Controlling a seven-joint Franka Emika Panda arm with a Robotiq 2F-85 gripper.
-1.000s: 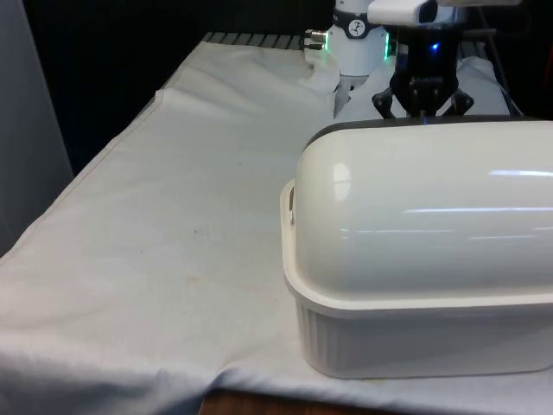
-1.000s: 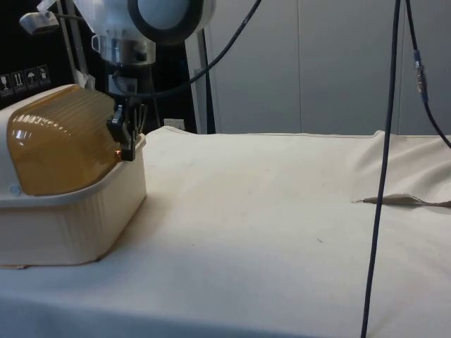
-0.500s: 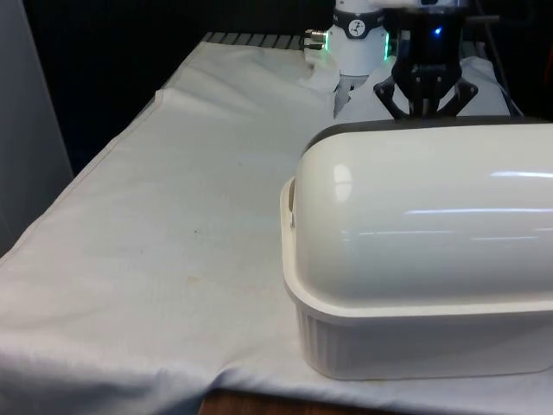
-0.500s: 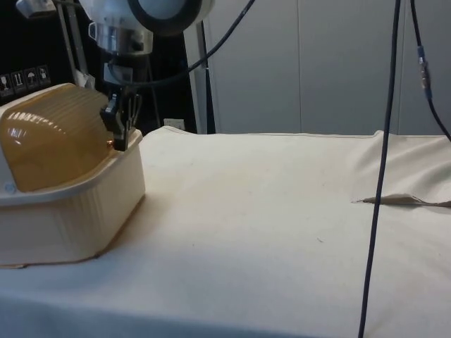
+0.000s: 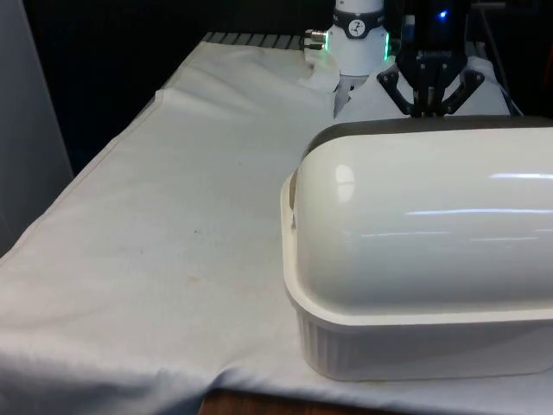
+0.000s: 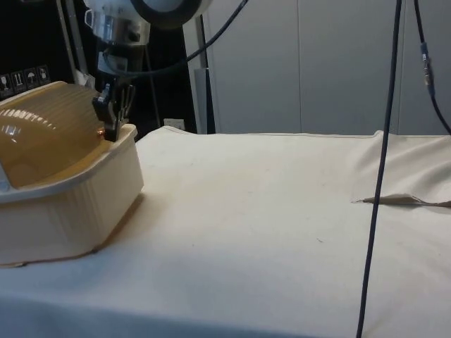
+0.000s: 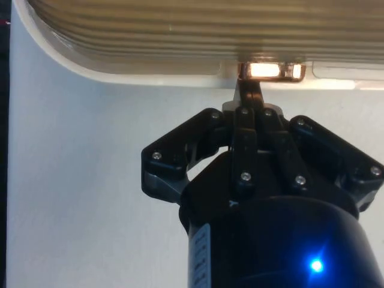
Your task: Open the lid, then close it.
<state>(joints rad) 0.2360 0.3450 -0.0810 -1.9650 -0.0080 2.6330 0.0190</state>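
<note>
Nearest, by the near edge of the table with the white cloth (image 5: pixel 173 242), toward the corner on the front view's right: a white ribbed plastic bread box base (image 5: pixel 415 346), with its long axis parallel to that near edge. Closed on top by a smooth white domed back shell (image 5: pixel 432 216), turned to the front camera.

Then, on the far long side of the box, facing the robot: an amber ribbed roll-top lid (image 6: pixel 49 134), curving from the crown of the dome down toward the far rim of the base. Lower edge close to that rim; cannot tell whether a gap is open there.

Further, at the lower edge of the lid: a small handle tab (image 7: pixel 270 71), standing out toward the robot.

Farthest, just behind the box: the black two-finger gripper (image 7: pixel 249 96), pointing down, jaws pressed together and seeming to pinch this tab. So, gripper on the far side, lid lying from the jaws toward the near edge and upward.

Probably an early part of the opening step. Next move, as a judgement: to pull the tab up and over the dome toward the near edge, following the curve across the long axis, not straight up. Closing not yet begun. Risk: slipping off the thin tab, or tilting the whole light box.
</note>
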